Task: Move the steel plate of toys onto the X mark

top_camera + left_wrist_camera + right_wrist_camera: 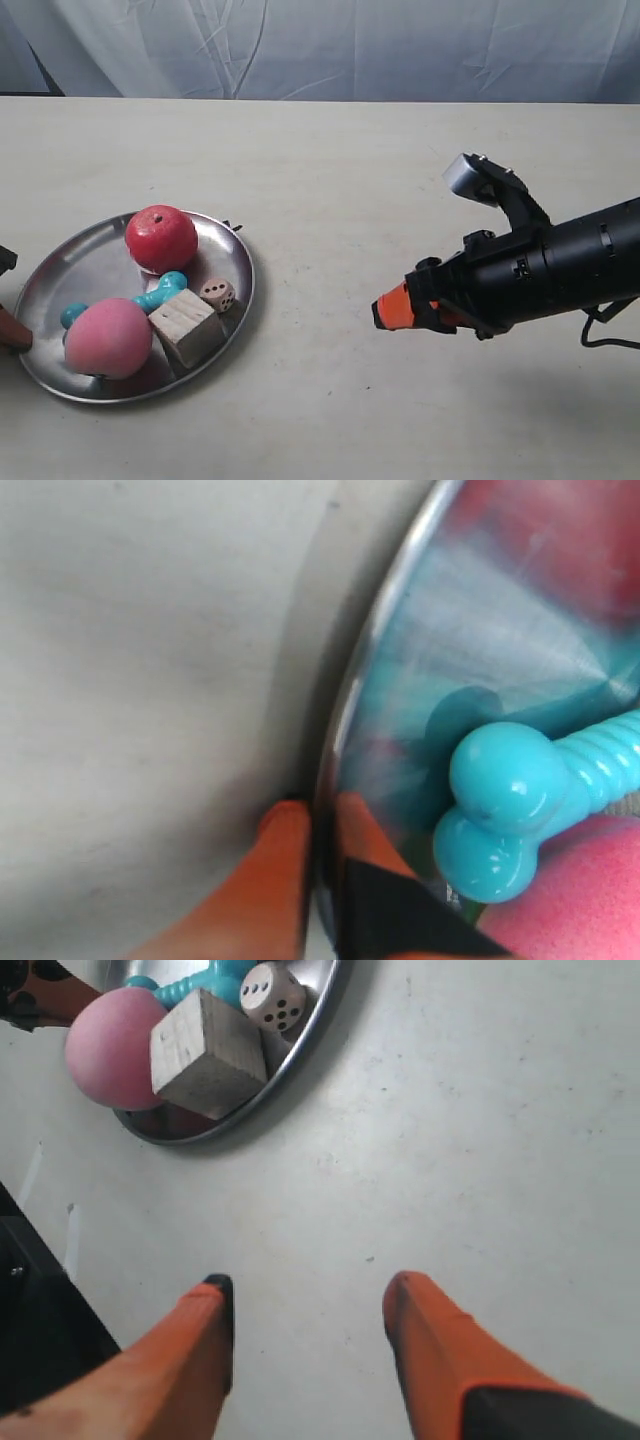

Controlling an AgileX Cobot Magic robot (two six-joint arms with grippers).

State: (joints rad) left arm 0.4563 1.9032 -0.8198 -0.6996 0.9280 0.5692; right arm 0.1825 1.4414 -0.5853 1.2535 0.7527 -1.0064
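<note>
Backdrop: creased white cloth (pixel 300 45) behind a pale tabletop (pixel 330 170).
Plate: the round shiny steel plate (pixel 70 265) lies flat on the tabletop at the exterior view's left, with all the toys inside it.
Toys: red apple (pixel 160 238), pink peach (pixel 108 337), turquoise bone-shaped piece (pixel 160 295), pale wooden cube (pixel 186 325), small wooden die (pixel 218 294).
Left jaws: narrow. One orange finger (pixel 285 830) is outside the rim, the other inside, and the rim looks pinched between them, near the bone's knobbed end.
Right jaws: wide, holding nothing, over bare tabletop, well apart from the plate and facing it.
Key relation: your left arm is the one on the plate. The plate is round, so it has no long axis. The grip is on one edge, so the load sits away from the jaws; I'd slide it rather than lift.
X mark: you can't confirm it here. A small dark fleck (pixel 234 227) sits just beside the rim past the apple, too small to tell.
Views: only the left wrist view shows the jaws astride the rim. Only the exterior view shows the whole plate and the gap to your right arm.
</note>
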